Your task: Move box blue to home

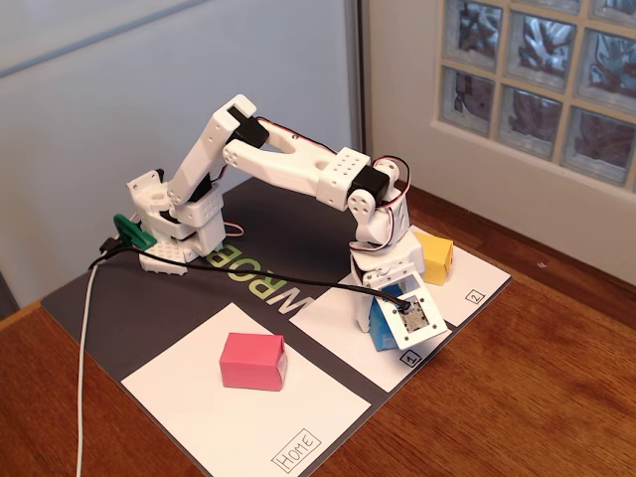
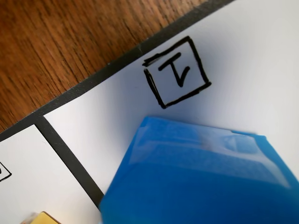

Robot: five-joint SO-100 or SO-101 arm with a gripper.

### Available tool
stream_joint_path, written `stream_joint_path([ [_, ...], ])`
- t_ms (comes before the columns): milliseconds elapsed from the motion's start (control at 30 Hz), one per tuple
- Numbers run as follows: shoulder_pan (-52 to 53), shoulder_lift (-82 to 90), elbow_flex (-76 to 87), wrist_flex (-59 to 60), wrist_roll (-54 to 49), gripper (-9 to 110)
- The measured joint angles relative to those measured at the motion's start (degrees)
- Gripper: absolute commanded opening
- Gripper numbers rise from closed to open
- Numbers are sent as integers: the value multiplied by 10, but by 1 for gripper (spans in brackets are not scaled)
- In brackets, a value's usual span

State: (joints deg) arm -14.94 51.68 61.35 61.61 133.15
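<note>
The blue box (image 1: 381,328) stands on the small white sheet marked "1" (image 1: 328,316), near its boxed label (image 1: 408,356). My gripper (image 1: 380,316) is lowered straight onto the box, a white finger (image 1: 365,306) against its left side; the other finger is hidden behind the wrist camera board (image 1: 415,318). In the wrist view the blue box (image 2: 201,177) fills the lower half, blurred and very close, below the "1" label (image 2: 177,72); no fingers show there. The home sheet (image 1: 189,402), labelled HOME (image 1: 298,449), lies at the front left.
A pink box (image 1: 253,361) sits on the home sheet. A yellow box (image 1: 434,256) stands on the sheet marked "2" (image 1: 475,283), right behind my gripper. A black cable (image 1: 248,268) crosses the dark mat (image 1: 99,298). Wooden table (image 1: 537,397) shows in front and at the sides.
</note>
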Motion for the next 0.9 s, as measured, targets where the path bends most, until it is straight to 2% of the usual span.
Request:
stream_joint_path([
  [533,40,124,0,27,-188,-1],
  [900,120,214,20,64,-334,-1],
])
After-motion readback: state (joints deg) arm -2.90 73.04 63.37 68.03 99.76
